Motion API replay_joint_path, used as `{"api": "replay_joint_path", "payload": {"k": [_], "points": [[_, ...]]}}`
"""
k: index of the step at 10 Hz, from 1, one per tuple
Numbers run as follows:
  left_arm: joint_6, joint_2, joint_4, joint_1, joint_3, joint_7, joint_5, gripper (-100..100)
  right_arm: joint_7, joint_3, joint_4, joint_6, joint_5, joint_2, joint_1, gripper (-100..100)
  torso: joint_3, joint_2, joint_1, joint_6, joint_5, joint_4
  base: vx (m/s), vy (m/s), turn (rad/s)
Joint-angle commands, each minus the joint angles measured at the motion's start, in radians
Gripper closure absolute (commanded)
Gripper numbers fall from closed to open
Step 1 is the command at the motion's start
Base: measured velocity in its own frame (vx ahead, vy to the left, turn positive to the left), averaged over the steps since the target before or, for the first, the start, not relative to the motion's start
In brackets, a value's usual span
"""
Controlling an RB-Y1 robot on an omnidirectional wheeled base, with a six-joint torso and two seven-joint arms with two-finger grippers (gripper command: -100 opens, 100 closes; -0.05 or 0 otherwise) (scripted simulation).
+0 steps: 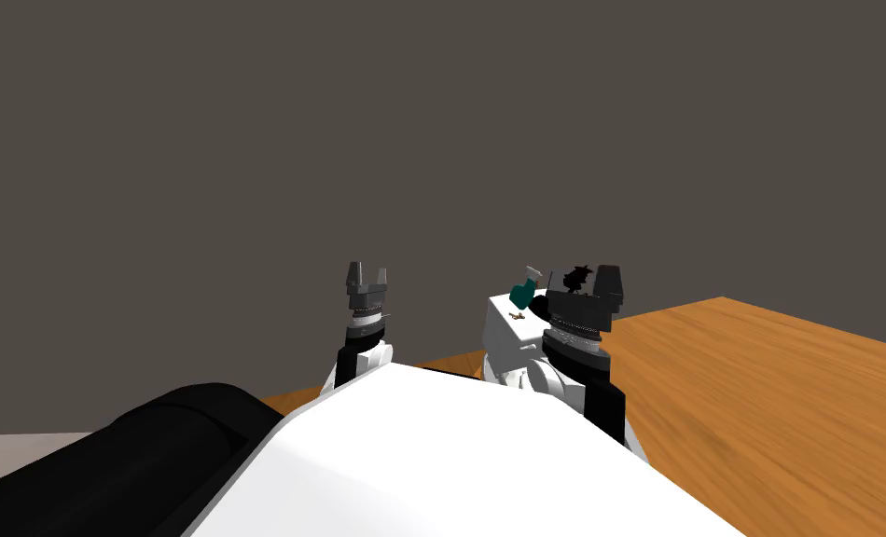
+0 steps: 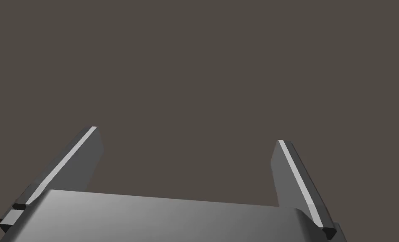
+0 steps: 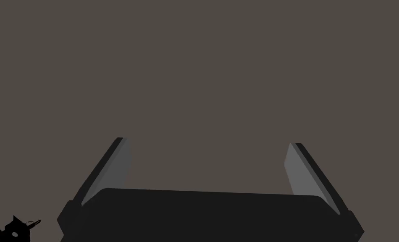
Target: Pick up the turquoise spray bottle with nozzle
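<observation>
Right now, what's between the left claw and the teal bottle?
Nothing: the head view shows a bare stretch from left gripper to turquoise spray bottle, only dark wall behind.

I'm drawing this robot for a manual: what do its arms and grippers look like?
Each gripper has two thin, flat, blade-like grey fingers on a boxy body: grey on the left gripper, near black on the right gripper. Behind them sit ribbed grey and dark wrist rings, then white forearms with black segments.
</observation>
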Motion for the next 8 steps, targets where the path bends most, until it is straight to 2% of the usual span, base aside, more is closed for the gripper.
{"api": "replay_joint_path", "payload": {"k": [1, 4, 5, 7, 8], "points": [[0.0, 0.0, 0.0, 0.0, 0.0, 0.0, 0.0, 0, -0.037, -0.006, 0.012, 0.021, -0.008, -0.04, -0.006, -100, 0.0, 0.0, 0.0, 0.0, 0.0, 0.0, -0.044, -0.015, 0.092], [0.0, 0.0, 0.0, 0.0, 0.0, 0.0, 0.0, 0, -0.119, -0.021, 0.04, 0.071, -0.029, -0.099, -0.021, -100, 0.004, 0.006, -0.003, 0.0, -0.001, 0.001, -0.105, -0.039, 0.106], [0.0, 0.0, 0.0, 0.0, 0.0, 0.0, 0.0, 0, -0.125, -0.021, 0.04, 0.071, -0.029, -0.099, -0.021, -100, 0.004, 0.008, -0.004, 0.0, -0.001, 0.002, -0.084, -0.042, 0.047], [0.0, 0.0, 0.0, 0.0, 0.0, 0.0, 0.0, 0, -0.191, -0.037, 0.067, 0.118, -0.05, -0.141, -0.033, -100, 0.003, 0.005, -0.002, 0.0, -0.001, 0.001, -0.076, -0.031, 0.119], [0.0, 0.0, 0.0, 0.0, 0.0, 0.0, 0.0, 0, -0.207, -0.037, 0.067, 0.118, -0.05, -0.141, -0.033, -100, 0.003, 0.006, -0.003, 0.0, -0.001, 0.001, -0.068, -0.036, 0.068]]}}
